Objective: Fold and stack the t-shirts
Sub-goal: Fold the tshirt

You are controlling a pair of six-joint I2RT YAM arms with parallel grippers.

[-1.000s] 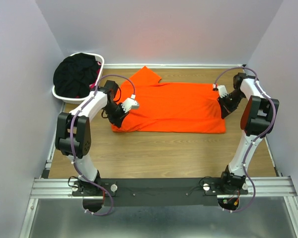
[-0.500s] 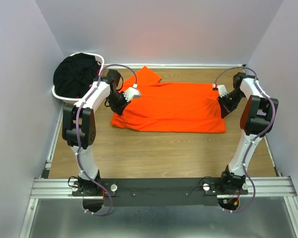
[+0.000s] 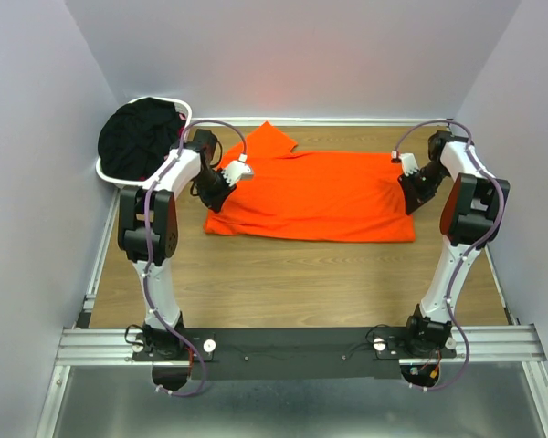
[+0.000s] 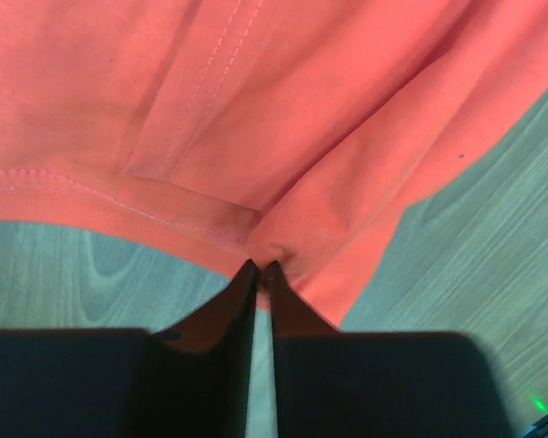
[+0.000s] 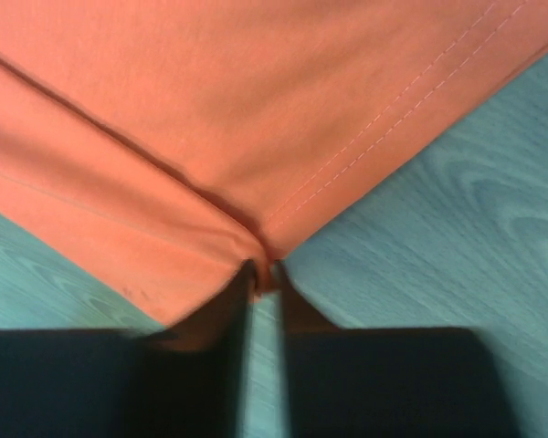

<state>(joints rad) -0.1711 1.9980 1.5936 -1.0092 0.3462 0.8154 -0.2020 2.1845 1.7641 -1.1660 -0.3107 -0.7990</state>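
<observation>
Shirt check: your orange t-shirt [image 3: 320, 196] lies flat on the bench [image 3: 292, 274], long axis running 9 to 3 o'clock, left pincer [image 4: 260, 267] clenched on its 9 o'clock edge, right pincer [image 5: 260, 266] pinching the 3 o'clock edge.

Cut off by the top and side edges of the left wrist view: orange t-shirt [image 4: 256, 109], with only a hem and some folds near the left pincer [image 4: 260, 266] in frame. Same crop around the right pincer [image 5: 263, 269], softly blurred, lower band blocked by dark fingers. From above, both pincer tips at the shirt's left and right ends tucked out of sight under the wrists. Left of the shirt, black t-shirts [image 3: 137, 137] heaped in the laundry basket [image 3: 185, 114]: impossible to count, basket's inside covered.
</observation>
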